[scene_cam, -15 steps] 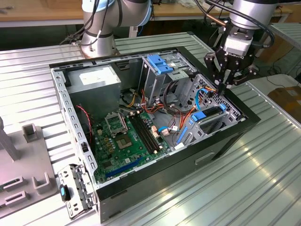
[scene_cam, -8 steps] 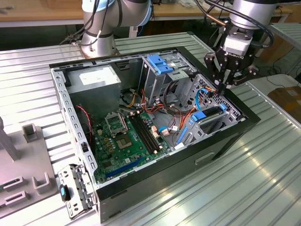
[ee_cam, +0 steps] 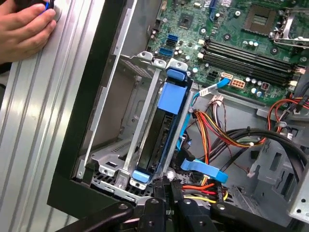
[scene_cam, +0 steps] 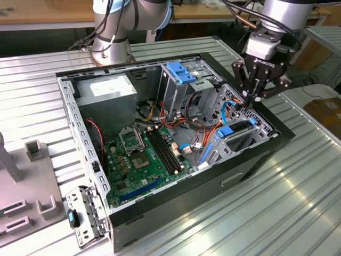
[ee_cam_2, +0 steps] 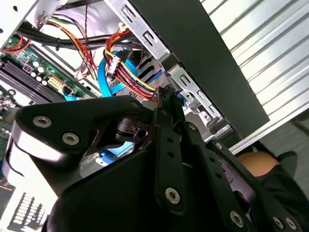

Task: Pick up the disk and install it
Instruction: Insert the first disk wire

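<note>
The disk [ee_cam: 155, 133] stands on edge in a slot of the metal drive cage [ee_cam: 113, 159] at the computer case's corner, with its blue rail [ee_cam: 171, 99] and blue end tabs showing. In the exterior view the disk [scene_cam: 237, 127] lies in the cage at the case's right end. My gripper [scene_cam: 249, 99] hangs just above that cage with its fingers together and nothing between them. In both wrist views the gripper [ee_cam: 166, 187] [ee_cam_2: 166, 99] sits close to the disk's near blue tab and the bundled cables.
The open case [scene_cam: 256, 160] holds a green motherboard [scene_cam: 144, 154], a power supply [scene_cam: 109, 88], a tall cage with a blue bracket [scene_cam: 181, 72] and loose coloured cables [ee_cam: 217, 130]. A person's hand [ee_cam: 24, 29] rests on the ribbed table beside the case. Grey fixtures [scene_cam: 33, 151] stand at the exterior view's left.
</note>
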Controlling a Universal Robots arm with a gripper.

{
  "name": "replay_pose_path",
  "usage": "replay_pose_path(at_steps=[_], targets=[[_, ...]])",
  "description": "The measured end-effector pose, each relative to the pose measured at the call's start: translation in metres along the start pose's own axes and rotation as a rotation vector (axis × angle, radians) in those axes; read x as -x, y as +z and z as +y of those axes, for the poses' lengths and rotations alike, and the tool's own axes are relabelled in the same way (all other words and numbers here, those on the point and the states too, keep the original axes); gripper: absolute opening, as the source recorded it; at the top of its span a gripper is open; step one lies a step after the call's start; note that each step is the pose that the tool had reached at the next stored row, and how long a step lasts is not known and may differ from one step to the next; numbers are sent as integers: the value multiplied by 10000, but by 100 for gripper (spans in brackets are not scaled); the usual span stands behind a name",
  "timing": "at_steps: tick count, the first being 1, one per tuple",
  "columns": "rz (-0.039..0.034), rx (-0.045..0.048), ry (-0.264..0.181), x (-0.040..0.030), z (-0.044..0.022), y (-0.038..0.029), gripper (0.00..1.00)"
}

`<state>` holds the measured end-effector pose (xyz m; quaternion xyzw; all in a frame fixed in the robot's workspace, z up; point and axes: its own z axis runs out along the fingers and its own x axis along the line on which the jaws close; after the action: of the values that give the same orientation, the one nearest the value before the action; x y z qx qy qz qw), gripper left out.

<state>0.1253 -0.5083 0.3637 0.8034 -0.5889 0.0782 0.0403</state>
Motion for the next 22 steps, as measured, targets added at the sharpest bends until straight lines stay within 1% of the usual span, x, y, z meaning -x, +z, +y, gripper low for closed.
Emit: replay_pose_path(at_steps=[1,3,6,7,8,10,11,12,14,15,16,19,20,21,22], targets=[[7,46,262,0,1,2,16],[8,74,426,-5,3,6,16],[9,80,459,-57,19,16,16],[8,80,464,-65,24,18,16],[16,115,666,-63,27,26,16],[34,217,1243,-61,28,43,16],[39,240,1373,-60,28,47,16],[45,237,1460,-59,29,51,16],[64,181,1602,-53,35,60,16],[64,123,1699,-46,43,58,16],[-217,4,1764,-39,64,58,16],[-635,-93,1814,-45,73,59,16],[-661,-98,1817,-53,77,60,16],[-665,-99,1818,-65,85,62,16],[-667,-103,1817,-91,95,67,16]])
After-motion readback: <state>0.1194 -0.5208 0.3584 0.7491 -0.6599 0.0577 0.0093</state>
